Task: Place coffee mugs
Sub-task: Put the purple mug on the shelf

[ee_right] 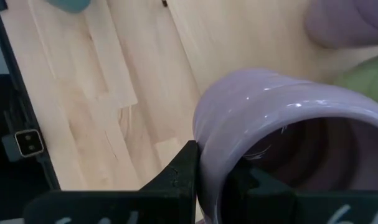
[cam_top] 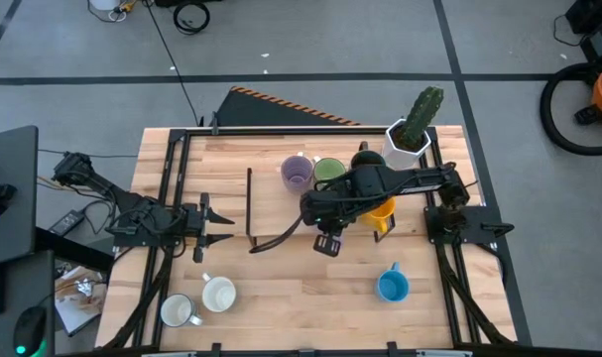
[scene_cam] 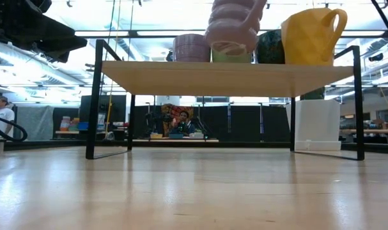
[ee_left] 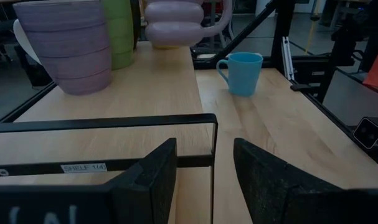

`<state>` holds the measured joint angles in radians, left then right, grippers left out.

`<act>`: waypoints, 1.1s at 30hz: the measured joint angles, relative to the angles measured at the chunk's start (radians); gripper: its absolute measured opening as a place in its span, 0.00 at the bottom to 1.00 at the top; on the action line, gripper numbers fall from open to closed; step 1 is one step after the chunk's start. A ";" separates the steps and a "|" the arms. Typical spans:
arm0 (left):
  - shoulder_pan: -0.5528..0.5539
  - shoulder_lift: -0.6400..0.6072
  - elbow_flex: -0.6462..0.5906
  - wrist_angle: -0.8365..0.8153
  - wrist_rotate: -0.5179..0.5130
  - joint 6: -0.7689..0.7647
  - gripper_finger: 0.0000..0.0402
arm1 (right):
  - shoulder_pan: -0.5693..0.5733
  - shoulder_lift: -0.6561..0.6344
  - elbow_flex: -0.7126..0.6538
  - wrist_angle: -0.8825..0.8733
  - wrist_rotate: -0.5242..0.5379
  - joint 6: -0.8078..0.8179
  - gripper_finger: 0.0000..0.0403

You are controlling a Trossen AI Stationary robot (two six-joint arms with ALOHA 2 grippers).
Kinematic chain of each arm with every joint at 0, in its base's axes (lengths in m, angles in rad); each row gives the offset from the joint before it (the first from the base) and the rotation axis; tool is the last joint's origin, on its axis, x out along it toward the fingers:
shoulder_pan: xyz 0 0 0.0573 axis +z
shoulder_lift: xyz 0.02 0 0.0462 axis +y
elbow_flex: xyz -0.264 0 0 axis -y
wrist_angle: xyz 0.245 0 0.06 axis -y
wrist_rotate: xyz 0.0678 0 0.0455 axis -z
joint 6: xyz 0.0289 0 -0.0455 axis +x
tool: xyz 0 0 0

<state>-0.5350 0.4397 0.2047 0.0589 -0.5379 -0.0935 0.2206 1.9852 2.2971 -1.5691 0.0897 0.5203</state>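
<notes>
A black-framed wooden shelf [cam_top: 249, 208] stands on the table. On it stand a lilac mug [cam_top: 297, 172], a green mug [cam_top: 328, 171], a dark mug [scene_cam: 270, 48] and an orange-yellow mug [cam_top: 380, 213]. My right gripper [ee_right: 217, 177] reaches over the shelf and is shut on a second lilac mug [scene_cam: 232, 25]; in the high view my arm hides that mug. My left gripper [ee_left: 204, 180] is open and empty at the shelf's left end [cam_top: 203, 226]. A blue mug [cam_top: 392, 286] and two white mugs [cam_top: 218, 295] [cam_top: 177, 310] stand on the table. My right gripper holds the lilac mug by its rim [ee_right: 204, 155], one finger inside the mug and one outside. The fingers come from above. The mug hangs tilted just above the shelf top [scene_cam: 225, 76], its base [scene_cam: 229, 48] lowest and its handle [scene_cam: 252, 19] to one side.
A white faceted pot with a green cactus [cam_top: 410, 134] stands at the table's far right corner. The shelf's black frame bar [ee_left: 114, 121] runs right in front of my left gripper. The right arm's base [cam_top: 459, 213] sits at the table's right edge.
</notes>
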 joint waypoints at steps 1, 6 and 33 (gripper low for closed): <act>0.000 0.000 0.000 -0.001 0.000 -0.001 0.41 | 0.003 -0.011 -0.016 0.000 0.001 0.003 0.11; 0.000 0.000 0.000 -0.006 0.000 -0.001 0.41 | 0.021 -0.074 -0.113 -0.003 0.036 0.048 0.11; 0.000 0.000 0.000 -0.003 0.000 -0.002 0.41 | -0.034 -0.091 -0.204 0.025 0.014 0.123 0.11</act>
<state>-0.5354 0.4397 0.2047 0.0559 -0.5381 -0.0950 0.1867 1.8942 2.0930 -1.5441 0.1036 0.6432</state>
